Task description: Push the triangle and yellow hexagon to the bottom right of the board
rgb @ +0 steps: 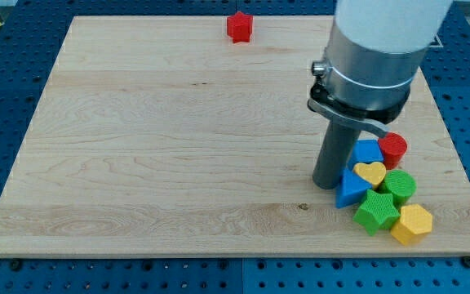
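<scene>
The blue triangle [349,190] lies near the board's bottom right, in a cluster of blocks. The yellow hexagon [413,223] lies at the cluster's lower right, close to the board's bottom edge. My tip [326,184] stands on the board just to the view's left of the blue triangle, touching or nearly touching it. The rod and the arm's grey and white body rise above it and hide part of the board behind.
In the same cluster are a blue block [366,151], a red cylinder [393,149], a yellow heart [372,173], a green block [399,185] and a green star [376,211]. A red star [239,26] sits alone by the wooden board's [153,147] top edge.
</scene>
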{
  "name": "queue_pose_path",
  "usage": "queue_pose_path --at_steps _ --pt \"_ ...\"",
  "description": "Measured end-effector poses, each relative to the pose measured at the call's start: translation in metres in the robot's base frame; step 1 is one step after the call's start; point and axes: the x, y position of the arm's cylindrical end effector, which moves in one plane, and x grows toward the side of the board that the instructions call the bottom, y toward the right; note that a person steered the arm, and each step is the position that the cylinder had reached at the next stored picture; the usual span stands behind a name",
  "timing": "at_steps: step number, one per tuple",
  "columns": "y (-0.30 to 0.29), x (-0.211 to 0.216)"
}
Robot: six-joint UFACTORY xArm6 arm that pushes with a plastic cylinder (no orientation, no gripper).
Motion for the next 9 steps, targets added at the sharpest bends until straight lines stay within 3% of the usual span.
queue_pose_path --at_steps 2,3,4,5,8,9 --pt "0.013 0.000" --pt "-0.031 0.001" --pt "-0.062 0.021" --pt "-0.057 0.058" --pt "0.069 0.066" --pt "0.069 0.070"
